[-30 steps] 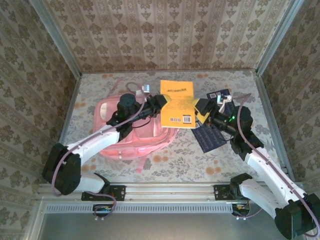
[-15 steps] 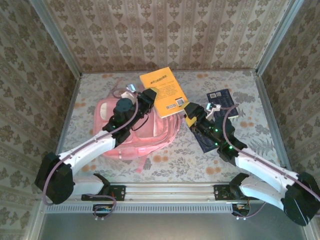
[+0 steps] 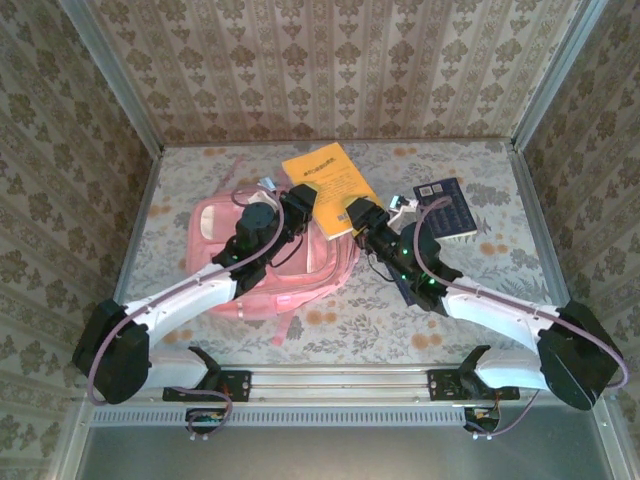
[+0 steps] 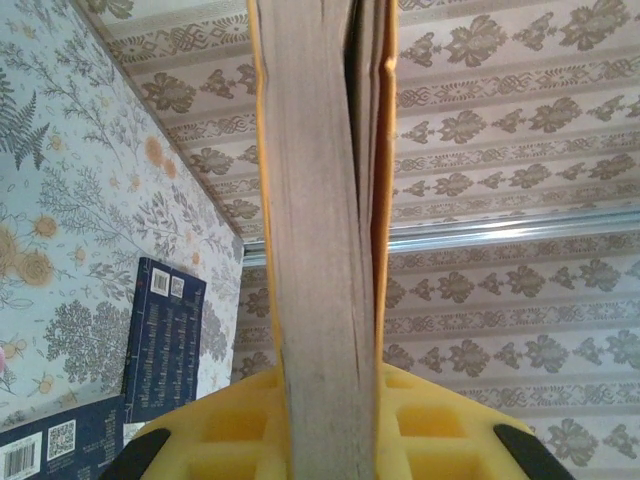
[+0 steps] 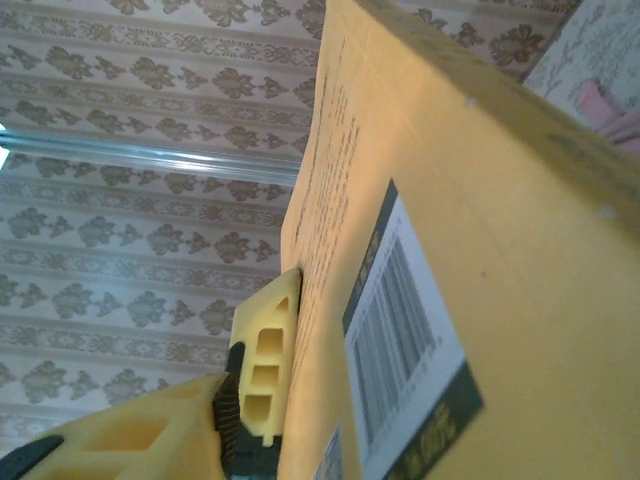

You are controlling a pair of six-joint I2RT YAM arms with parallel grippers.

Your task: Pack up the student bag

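Note:
The pink student bag [image 3: 215,235] lies flat at the left middle of the table, partly under my left arm. My left gripper [image 3: 303,203] is shut on a yellow book [image 3: 325,175], held just past the bag's far right corner. In the left wrist view the book's page edge [image 4: 315,200] stands clamped between the yellow jaws. My right gripper [image 3: 355,215] sits at the book's near right edge. One yellow finger [image 5: 262,375] lies against the barcode cover [image 5: 450,250]; the other finger is hidden behind the book.
A dark blue book [image 3: 452,205] lies at the right back of the table and also appears as the blue book [image 4: 165,340] in the left wrist view. Another dark flat item [image 3: 408,288] lies partly under my right arm. Patterned walls close in the table.
My left gripper has swung the yellow book leftward and turned it. My right arm has moved left from the blue book to the yellow book, and its jaws have narrowed round it.

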